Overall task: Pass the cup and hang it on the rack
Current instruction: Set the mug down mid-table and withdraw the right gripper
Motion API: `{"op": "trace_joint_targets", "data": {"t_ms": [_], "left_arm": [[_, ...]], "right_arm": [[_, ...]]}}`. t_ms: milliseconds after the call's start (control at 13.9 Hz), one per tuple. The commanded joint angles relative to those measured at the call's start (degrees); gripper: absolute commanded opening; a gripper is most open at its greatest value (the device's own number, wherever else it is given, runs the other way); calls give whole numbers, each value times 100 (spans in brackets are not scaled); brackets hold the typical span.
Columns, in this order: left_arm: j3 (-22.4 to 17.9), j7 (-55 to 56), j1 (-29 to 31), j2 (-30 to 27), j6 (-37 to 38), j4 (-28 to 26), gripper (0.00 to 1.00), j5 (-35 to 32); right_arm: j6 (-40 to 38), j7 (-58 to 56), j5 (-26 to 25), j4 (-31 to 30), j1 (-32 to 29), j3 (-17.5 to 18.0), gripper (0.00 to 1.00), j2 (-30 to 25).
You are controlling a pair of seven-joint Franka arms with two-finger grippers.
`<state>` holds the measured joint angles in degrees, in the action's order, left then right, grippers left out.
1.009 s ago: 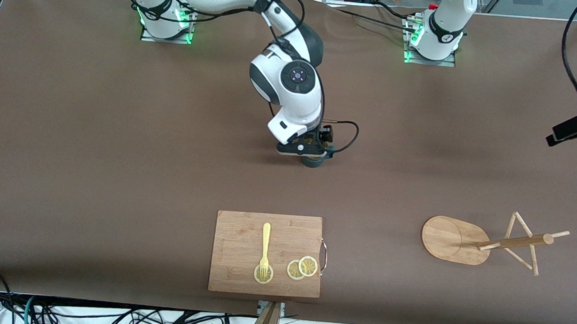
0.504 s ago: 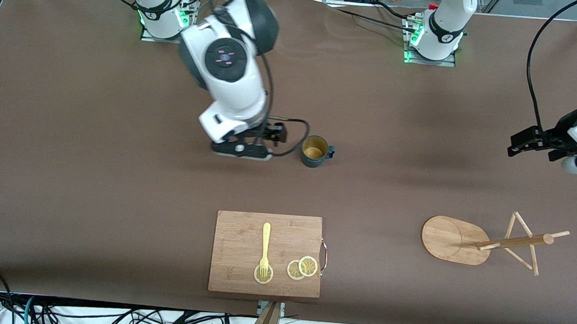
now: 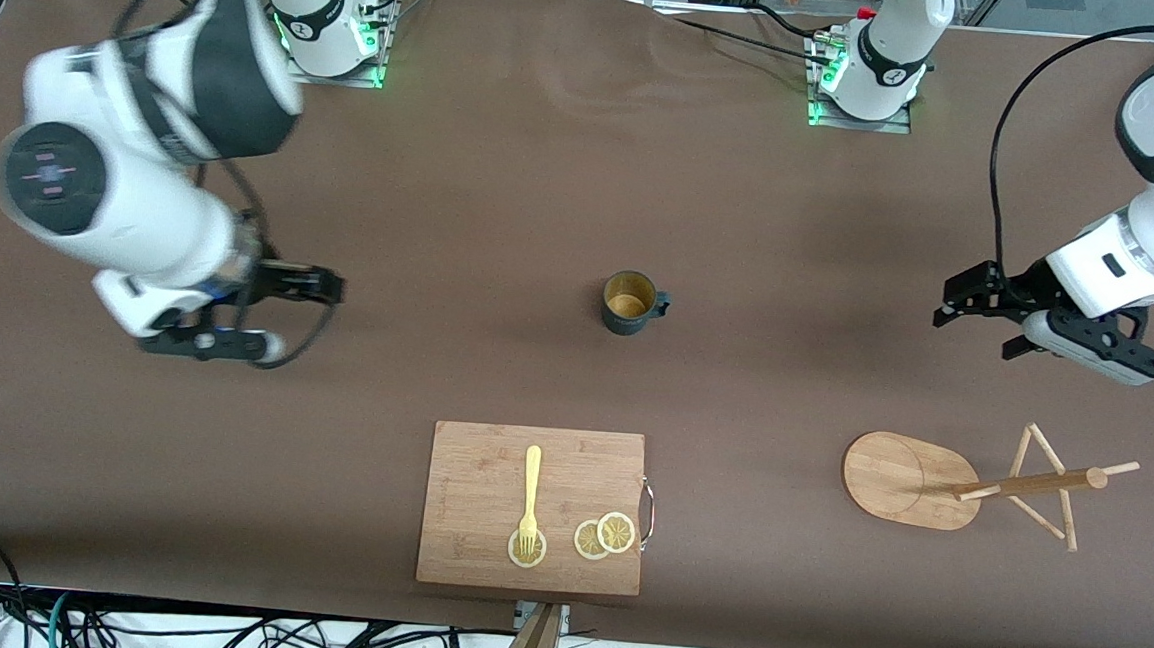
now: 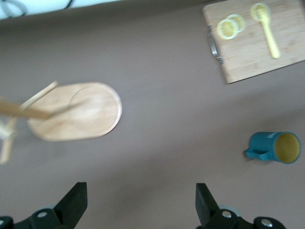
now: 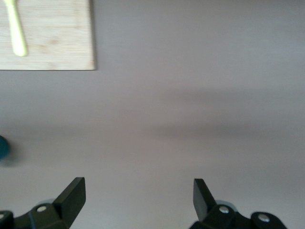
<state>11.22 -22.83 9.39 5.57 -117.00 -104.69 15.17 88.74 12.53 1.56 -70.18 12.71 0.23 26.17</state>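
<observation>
**Mug stands free mid-table, rack standing**

The teal mug (image 3: 630, 303) sits upright at frame centre. Left claw (image 3: 1058, 328) at right and right claw (image 3: 236, 328) at left both hang released, empty. The mug rack (image 3: 968, 483), lower right, lies toppled; hanging could fail unless it is righted.

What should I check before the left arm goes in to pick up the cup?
1. Cup upright on the table, free of both arms: ok.
2. Left end effector open and empty, over bare table between the cup and the left arm's end: ok.
3. Right end effector open, empty, over the table toward the right arm's end, well away from the cup: ok.
4. Cup handle points toward the left arm's end: ok.
5. Rack standing with pegs free: ok; which peg suits best: cannot tell.
6. Cutting board with fork and lemon slices sits nearer the front camera than the cup, off the cup-to-rack line: ok.
</observation>
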Motion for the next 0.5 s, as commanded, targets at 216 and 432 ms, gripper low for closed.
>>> {"op": "trace_joint_targets", "data": {"t_ms": [216, 432], "left_arm": [[327, -2047, -25, -196, -1123, -982, 100, 829], [591, -2873, -25, -170, -1422, -1325, 100, 1153]], "right_arm": [[449, -951, -198, -1379, -1244, 127, 100, -1294], [855, -1368, -560, -2628, -1254, -205, 100, -2315]]}}
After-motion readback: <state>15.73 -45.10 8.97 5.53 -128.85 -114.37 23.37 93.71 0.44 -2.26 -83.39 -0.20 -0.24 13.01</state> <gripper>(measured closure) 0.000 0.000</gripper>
